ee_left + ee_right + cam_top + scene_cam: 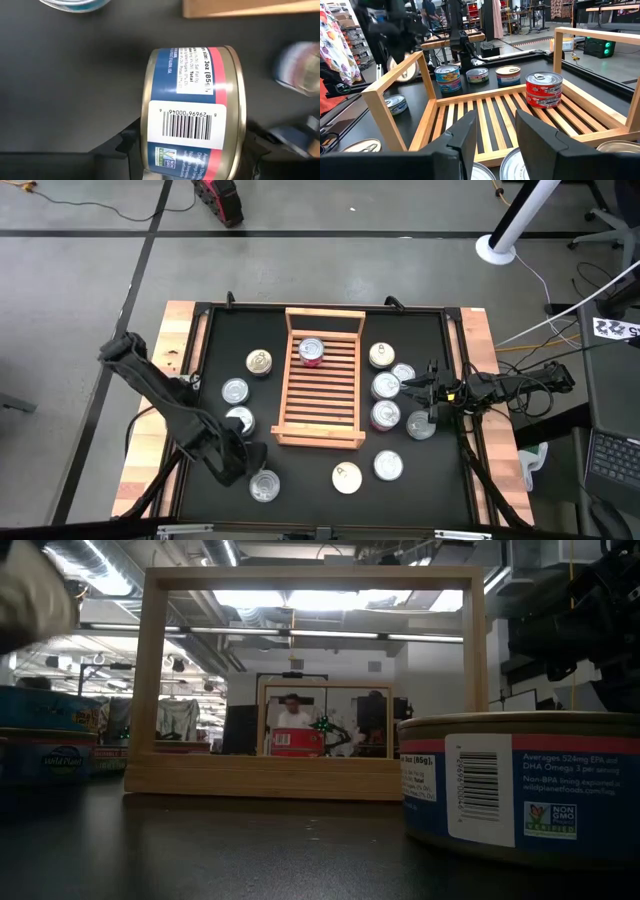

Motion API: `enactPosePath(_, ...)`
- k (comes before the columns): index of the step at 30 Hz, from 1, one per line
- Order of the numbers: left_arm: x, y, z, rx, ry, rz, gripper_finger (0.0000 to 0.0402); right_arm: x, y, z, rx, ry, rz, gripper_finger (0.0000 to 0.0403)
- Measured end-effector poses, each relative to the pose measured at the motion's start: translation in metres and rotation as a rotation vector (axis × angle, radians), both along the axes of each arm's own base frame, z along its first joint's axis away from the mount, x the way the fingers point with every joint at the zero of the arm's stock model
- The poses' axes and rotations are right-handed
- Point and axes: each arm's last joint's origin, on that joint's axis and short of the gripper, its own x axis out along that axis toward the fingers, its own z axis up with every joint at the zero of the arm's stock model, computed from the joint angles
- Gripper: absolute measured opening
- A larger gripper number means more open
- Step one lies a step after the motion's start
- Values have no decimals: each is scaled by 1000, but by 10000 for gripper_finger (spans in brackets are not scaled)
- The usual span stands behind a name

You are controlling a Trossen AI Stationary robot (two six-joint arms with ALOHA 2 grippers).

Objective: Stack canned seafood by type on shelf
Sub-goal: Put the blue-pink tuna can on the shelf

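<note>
From my station I see the left gripper (192, 150) low over the near-left part of the black table top (300, 470), with a small round tin carrying a blue and red label, a barcode and a gold-coloured rim (192, 107) lying between its two dark fingers (120, 145). The tin fills the gap from side to side, and I cannot tell whether the pads are already pressing on its wall or just standing beside it. In the high view that arm covers the tin, and a silver-lidded round tin (265, 486) sits just beside the gripper, near the table's front edge. The light wooden slatted shelf with raised end rails (322, 390) lies in the middle of the table, close beside the left gripper, and holds two stacked red-labelled round tins with a silver pull-tab lid (312, 352) near its far end. The right gripper (492, 142) hangs at the shelf's right side, its fingers apart with nothing between them, pointing across the slats toward the red-labelled tins (543, 90). More silver-lidded tins stand in a loose column (386, 386) between the shelf and the right gripper, others to the shelf's left (235, 390), and a cream-lidded tin (346, 477) rests in front of the shelf.
</note>
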Motion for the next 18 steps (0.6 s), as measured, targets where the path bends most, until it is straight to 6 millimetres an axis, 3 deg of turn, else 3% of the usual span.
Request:
enactPosePath(9,-20,21,49,-90,-214,-59,180,0,0,0,0,0,0,136)
enactPosePath(14,-21,40,62,38,-368,42,180,0,0,0,0,0,0,136)
enactPosePath(18,-13,56,64,100,-390,81,180,0,0,0,0,0,0,136)
